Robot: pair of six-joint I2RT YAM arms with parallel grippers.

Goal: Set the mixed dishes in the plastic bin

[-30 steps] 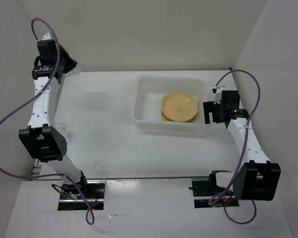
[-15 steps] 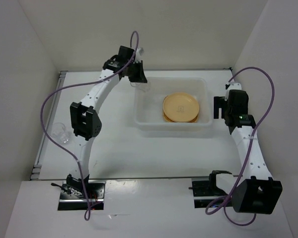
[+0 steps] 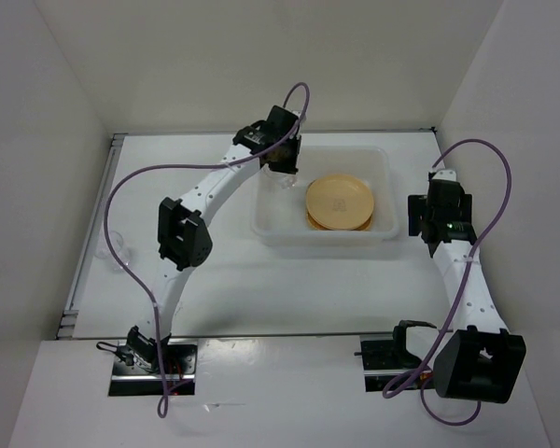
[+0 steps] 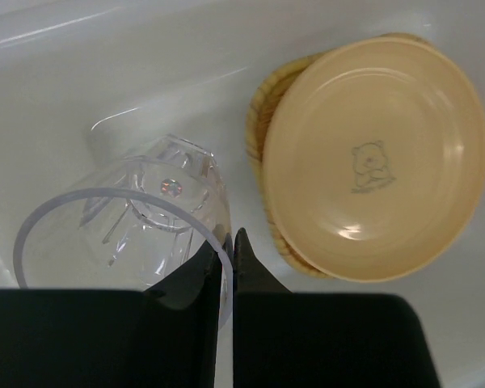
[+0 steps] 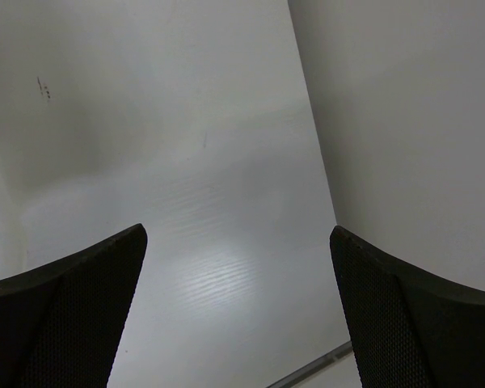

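Left wrist view: left claw [image 4: 224, 242] is pinched shut on the cup [image 4: 137, 218] by its rim, over the bin [image 4: 105, 48], at 9 o'clock of the plate [image 4: 376, 158] stacked on the tray [image 4: 260, 133]. Right claw [image 5: 236, 234] gapes wide above the desk [image 5: 186, 162], at the bin's 3 o'clock

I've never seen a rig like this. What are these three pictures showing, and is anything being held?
Two robot arms are bolted at the near edge of a white table. One picture looks down from above and behind them. The other two come from a camera on each wrist, so that arm's own dark fingers show at the bottom. On the table sits a plastic bin holding a round pale-orange plate stacked on a woven tray. The left gripper is over the bin, shut on the rim of a clear cup. The right gripper is open and empty, beside the bin's right end.
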